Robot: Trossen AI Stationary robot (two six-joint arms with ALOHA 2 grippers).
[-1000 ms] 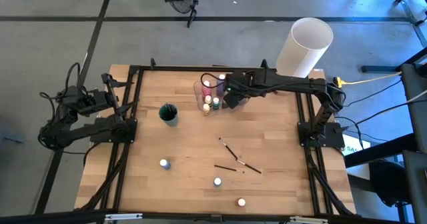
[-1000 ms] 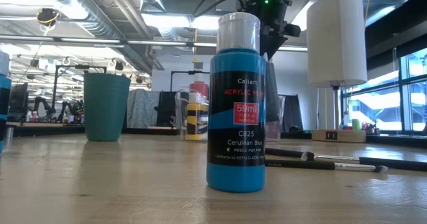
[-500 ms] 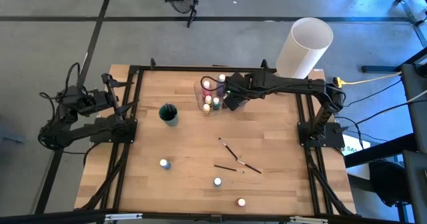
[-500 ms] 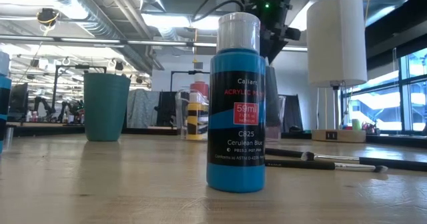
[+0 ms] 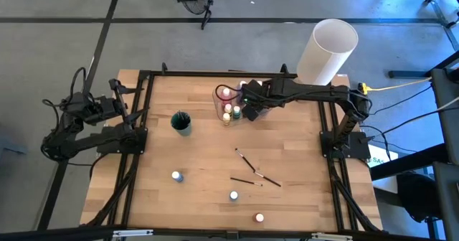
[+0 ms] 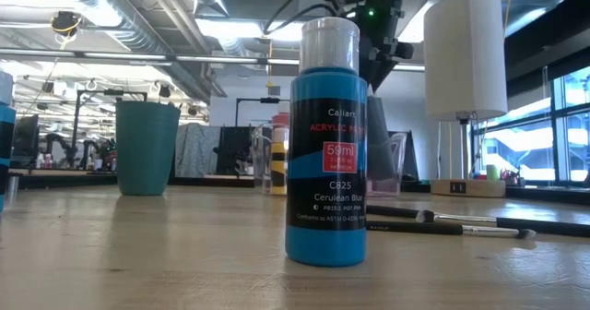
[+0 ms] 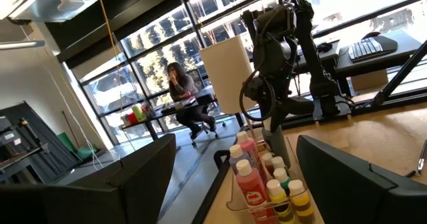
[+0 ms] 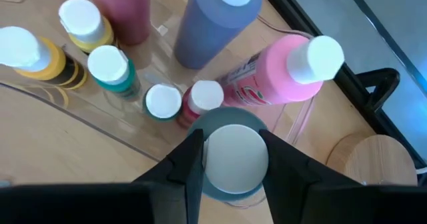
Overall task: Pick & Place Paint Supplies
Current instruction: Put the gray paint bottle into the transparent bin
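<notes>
1. High view: the wooden bench [image 5: 186, 198] carries a clear container [image 5: 228, 103] near the middle of its far edge, packed with small paint bottles. The right gripper [image 5: 251, 106] reaches over the container's right side. The left gripper [image 5: 123, 106] waits off the bench's left edge, jaws wide and holding nothing. A teal cup [image 5: 181, 123] stands left of the container. Three paintbrushes [image 5: 249, 171] lie right of centre. Three loose white-capped bottles [image 5: 234, 196] stand towards the near edge. A big white cylinder [image 5: 326, 51] stands at the far right corner.

2. Low view: a blue bottle [image 6: 325, 162] stands close up, labelled Cerulean Blue. The teal cup is behind it to the left, brushes lie on the right, and the right arm hangs above the container.

3. Left wrist view: the container of bottles sits ahead, a pink bottle [image 7: 251, 191] nearest. A seated person [image 7: 187, 97] shows far off in the room.

4. Right wrist view: the jaws stand narrow, clamped on a white-capped grey bottle [image 8: 232, 159], held at the container's edge beside pink, purple, red, green and yellow bottles.
</notes>
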